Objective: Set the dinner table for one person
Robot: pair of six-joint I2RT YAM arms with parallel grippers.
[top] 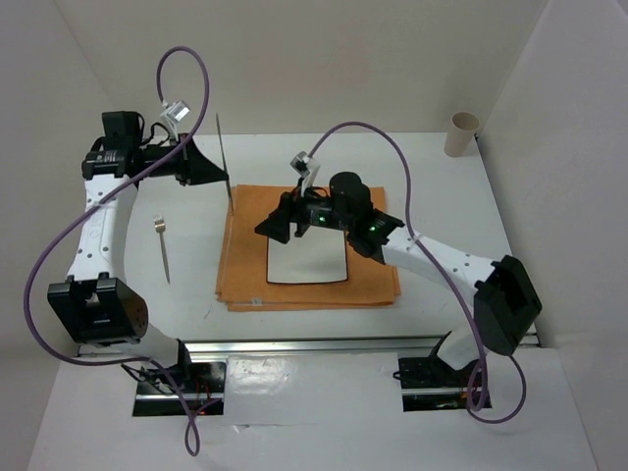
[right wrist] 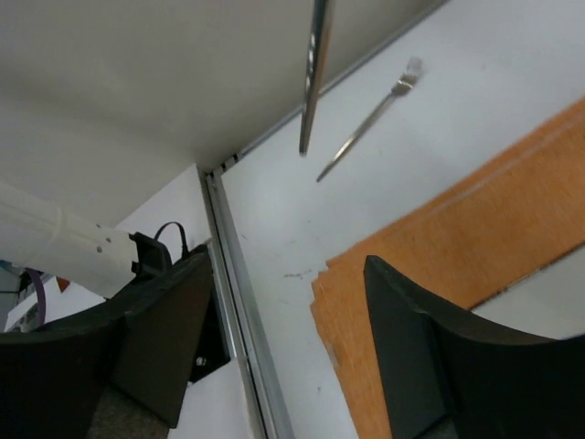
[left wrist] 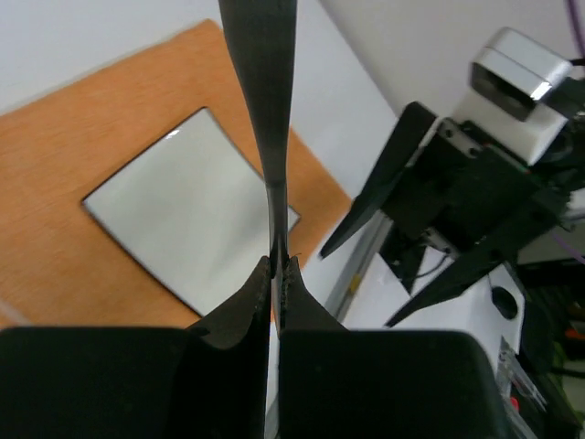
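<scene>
Two pincers: left pincer [left wrist: 279, 270] pinching a knife [left wrist: 265, 91], right pincer [right wrist: 288, 274] spread above the placemat [top: 378, 285].

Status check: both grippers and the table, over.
Left gripper shut on thin utensil, clear of dinner table. Right gripper open, empty, above placemat. Fork lies left of placemat; no obstruction seen.

Dinner table [top: 442, 196]: plain white matte top, aluminium rail [top: 324, 345] along the near edge. Resting directly on it: orange placemat [top: 373, 285] at centre, flat; fork [top: 164, 250] left of the placemat, apart from it, tines toward the far side; beige cup [top: 461, 134] upright at the far right corner.
</scene>
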